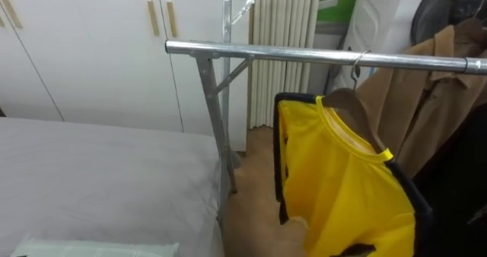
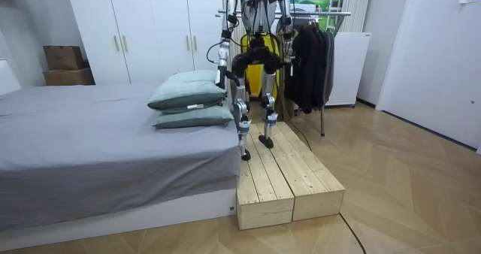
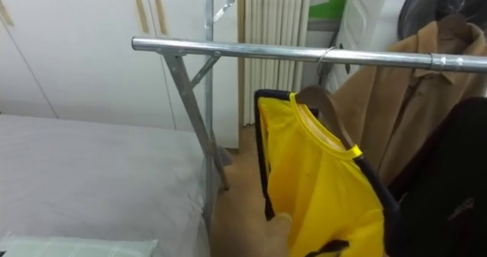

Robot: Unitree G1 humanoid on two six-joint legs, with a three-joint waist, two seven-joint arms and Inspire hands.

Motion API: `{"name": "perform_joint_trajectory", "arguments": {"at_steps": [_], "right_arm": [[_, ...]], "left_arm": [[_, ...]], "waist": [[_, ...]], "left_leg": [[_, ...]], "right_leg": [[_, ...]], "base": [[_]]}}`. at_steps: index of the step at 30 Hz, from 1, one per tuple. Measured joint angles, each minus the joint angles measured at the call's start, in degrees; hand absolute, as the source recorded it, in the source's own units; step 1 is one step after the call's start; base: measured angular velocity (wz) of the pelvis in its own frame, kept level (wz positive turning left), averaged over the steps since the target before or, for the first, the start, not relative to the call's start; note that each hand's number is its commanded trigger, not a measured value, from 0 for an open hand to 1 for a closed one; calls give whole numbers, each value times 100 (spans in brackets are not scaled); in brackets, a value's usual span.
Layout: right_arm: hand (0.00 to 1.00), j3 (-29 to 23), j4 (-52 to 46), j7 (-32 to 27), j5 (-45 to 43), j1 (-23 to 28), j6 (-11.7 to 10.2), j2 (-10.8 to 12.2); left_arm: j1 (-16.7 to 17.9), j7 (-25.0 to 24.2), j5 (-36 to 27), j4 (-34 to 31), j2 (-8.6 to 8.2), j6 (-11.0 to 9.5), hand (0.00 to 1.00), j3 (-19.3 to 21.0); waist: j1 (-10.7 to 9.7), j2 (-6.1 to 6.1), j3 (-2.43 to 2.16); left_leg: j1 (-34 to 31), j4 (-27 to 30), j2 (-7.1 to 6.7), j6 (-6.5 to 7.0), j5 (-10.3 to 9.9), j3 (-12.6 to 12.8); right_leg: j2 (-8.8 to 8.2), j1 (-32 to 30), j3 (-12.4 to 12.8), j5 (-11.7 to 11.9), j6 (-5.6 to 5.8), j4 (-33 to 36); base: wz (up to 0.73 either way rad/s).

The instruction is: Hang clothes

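Close by me is the bed with the flat grey sheet [image 1: 99,181]. In the room view I am standing on the pale wooden plank step [image 2: 289,182] beside it, facing the clothes rack. My left hand [image 2: 222,74] and my right hand [image 2: 288,57] look to be down by my sides. They are too small there, so I cannot tell if they are spread, pressed together or pinching something.

Right in front of me is the bright yellow shirt with black edges [image 1: 342,188]. It sits on a brown wooden hanger [image 1: 351,103], and the hook looks to be over the shiny silver metal rail [image 1: 304,55]. From the other rail, behind that one, hangs a light brown coat [image 1: 426,105]. Behind it all are the white cupboard doors [image 1: 91,52].

I think the hanging step is about done. Next I should check that the hook sits well on the rail and the shirt hangs without swinging. Then I can back away slowly so I don't bump the rack.
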Motion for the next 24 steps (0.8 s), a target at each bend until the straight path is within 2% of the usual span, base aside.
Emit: {"name": "perform_joint_trajectory", "arguments": {"at_steps": [3,5,9,11,12,13,14,16,17,18,19,20,21,22,24], "right_arm": [[0,417,-361,-41,-679,-193,66,1],[0,618,-350,26,-685,-367,89,18],[0,823,-237,286,-482,-566,106,33],[0,822,-51,435,-293,-582,107,41],[0,807,161,545,-143,-572,118,36],[0,787,347,648,64,-553,163,37],[0,740,438,690,188,-546,175,35],[0,604,747,767,534,-545,205,35],[0,575,813,789,614,-542,206,42],[0,509,884,854,761,-490,223,41],[0,414,898,896,936,-432,252,36],[0,406,895,894,1012,-402,262,30],[0,359,896,887,1184,-372,312,18],[0,315,896,885,1335,-331,342,23],[0,235,936,881,1396,-309,364,19]], "left_arm": [[-134,93,-4,1,0,-34,0,-2],[-179,152,-5,0,0,-96,0,-6],[-164,202,1,-187,-1,-264,0,2],[-134,200,4,-235,-1,-300,0,3],[-151,196,4,-274,0,-308,0,7],[-163,195,-4,-331,0,-350,0,19],[-171,195,-3,-365,-7,-376,0,21],[-155,189,-2,-481,-35,-433,0,11],[-153,184,-2,-483,-42,-437,0,10],[-152,174,-1,-492,-65,-460,0,3],[-148,171,-1,-496,-106,-497,0,-4],[-156,171,-1,-498,-136,-507,0,-5],[-205,161,-6,-498,-176,-534,0,-12],[-262,157,-8,-498,-188,-552,0,-19],[-306,158,-51,-496,-187,-586,0,-59]], "waist": [[162,0,-4],[254,19,-9],[331,23,-23],[301,27,-24],[282,35,-26],[285,19,-31],[292,13,-33],[336,-13,-43],[304,-11,-43],[272,-73,-55],[238,-92,-76],[216,-88,-74],[171,-93,-71],[122,-96,-71],[130,-81,-58]], "left_leg": [[-100,56,1,-1,1,-106],[-139,81,-5,-5,6,-247],[-322,260,-5,-11,7,-664],[-385,389,-3,-12,8,-677],[-444,497,0,-11,10,-637],[-520,591,15,-22,19,-553],[-556,634,41,-17,26,-407],[-628,798,179,-23,57,118],[-647,848,230,-24,70,264],[-658,885,295,-16,123,585],[-655,925,331,-19,151,760],[-656,985,360,-10,148,867],[-658,1166,411,69,97,1143],[-636,1277,426,126,55,1409],[-557,1263,413,133,12,1657]], "right_leg": [[-46,-36,-160,-7,-11,17],[-80,-11,-296,-54,-34,26],[-176,105,-745,-189,-77,19],[-239,228,-991,-269,-74,7],[-290,313,-1198,-344,-101,26],[-341,386,-1408,-416,-96,45],[-360,427,-1505,-439,-89,37],[-427,613,-1819,-503,-98,-60],[-435,695,-1946,-513,-94,-116],[-478,783,-2178,-563,-92,-158],[-513,886,-2415,-594,-82,-203],[-529,938,-2538,-607,-83,-206],[-567,1038,-2778,-656,-89,-202],[-605,1133,-2996,-701,-69,-202],[-644,1235,-3220,-744,-14,-215]], "base": [[20],[38],[58],[72],[93],[95],[85],[70],[82],[101],[101],[100],[103],[100],[72]]}}
